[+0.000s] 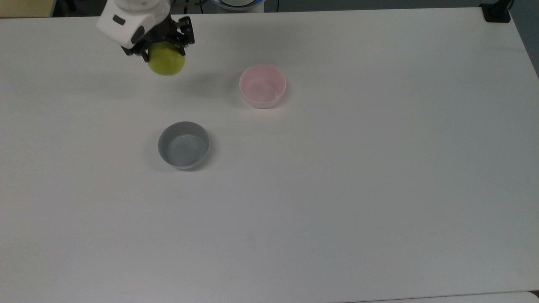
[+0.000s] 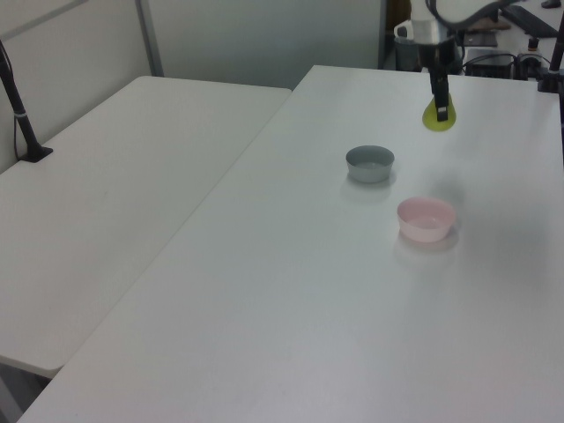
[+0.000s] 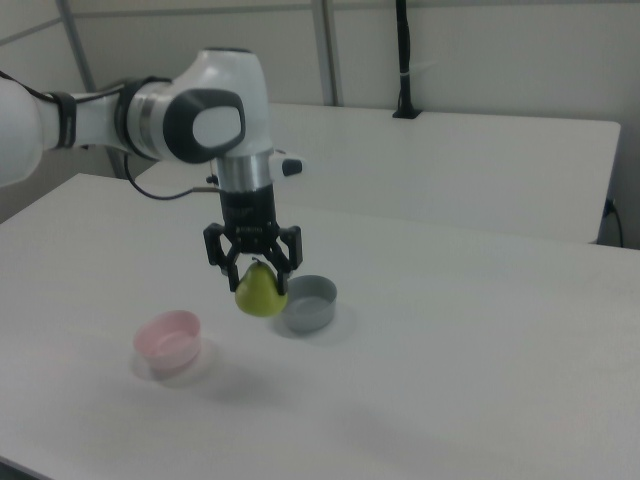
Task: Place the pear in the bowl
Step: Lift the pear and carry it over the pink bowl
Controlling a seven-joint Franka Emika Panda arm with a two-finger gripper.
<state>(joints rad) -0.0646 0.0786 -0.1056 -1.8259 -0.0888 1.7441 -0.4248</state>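
Fingers (image 3: 254, 275) clamped on pear (image 3: 260, 293) near its neck, body hanging clear of the table (image 1: 337, 189) for carry. Pink bowl (image 1: 262, 85) at 4 o'clock of pear in top view; grey bowl (image 1: 183, 144) is decoy.

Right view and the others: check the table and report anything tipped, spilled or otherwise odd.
Nothing stands out. The pink bowl and the grey bowl both sit upright and empty on the white table, apart from each other. The pear hangs above the table, stem up, in the gripper.
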